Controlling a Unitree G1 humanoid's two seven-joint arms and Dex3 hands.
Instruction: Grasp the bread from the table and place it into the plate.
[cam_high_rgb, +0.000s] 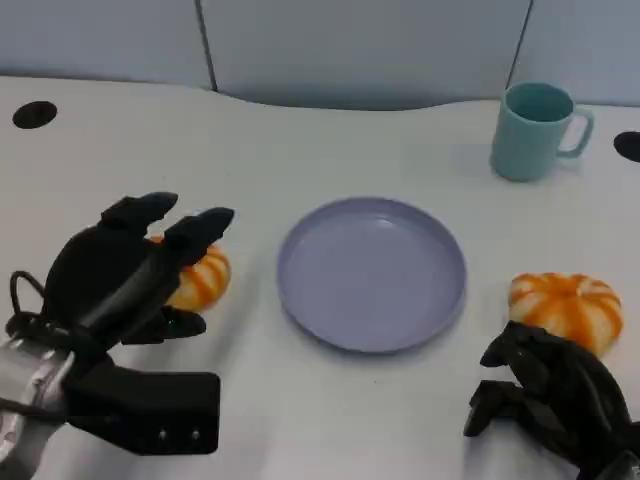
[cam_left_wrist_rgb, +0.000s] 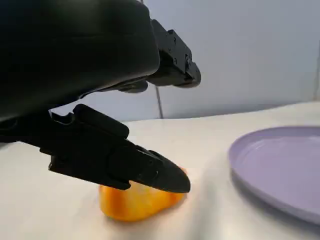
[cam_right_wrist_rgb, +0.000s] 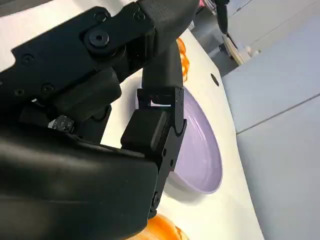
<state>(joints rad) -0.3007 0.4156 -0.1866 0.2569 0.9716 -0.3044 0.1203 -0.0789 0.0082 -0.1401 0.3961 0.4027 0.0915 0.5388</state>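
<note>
An orange, pumpkin-shaped bread (cam_high_rgb: 203, 279) lies on the white table left of the lilac plate (cam_high_rgb: 372, 272). My left hand (cam_high_rgb: 130, 270) hovers over it with fingers spread, and the bread is partly hidden beneath them. In the left wrist view a finger (cam_left_wrist_rgb: 145, 172) lies across the top of the bread (cam_left_wrist_rgb: 135, 202), which still sits on the table beside the plate (cam_left_wrist_rgb: 280, 165). A second orange bread (cam_high_rgb: 566, 306) lies right of the plate. My right hand (cam_high_rgb: 550, 395) sits just in front of it, fingers curled in and holding nothing.
A teal mug (cam_high_rgb: 535, 130) stands at the back right, beyond the plate. Two dark round holes (cam_high_rgb: 35, 114) mark the table's far corners. A grey partition wall runs behind the table. The right wrist view shows the plate (cam_right_wrist_rgb: 200, 150) past my right hand (cam_right_wrist_rgb: 100, 125).
</note>
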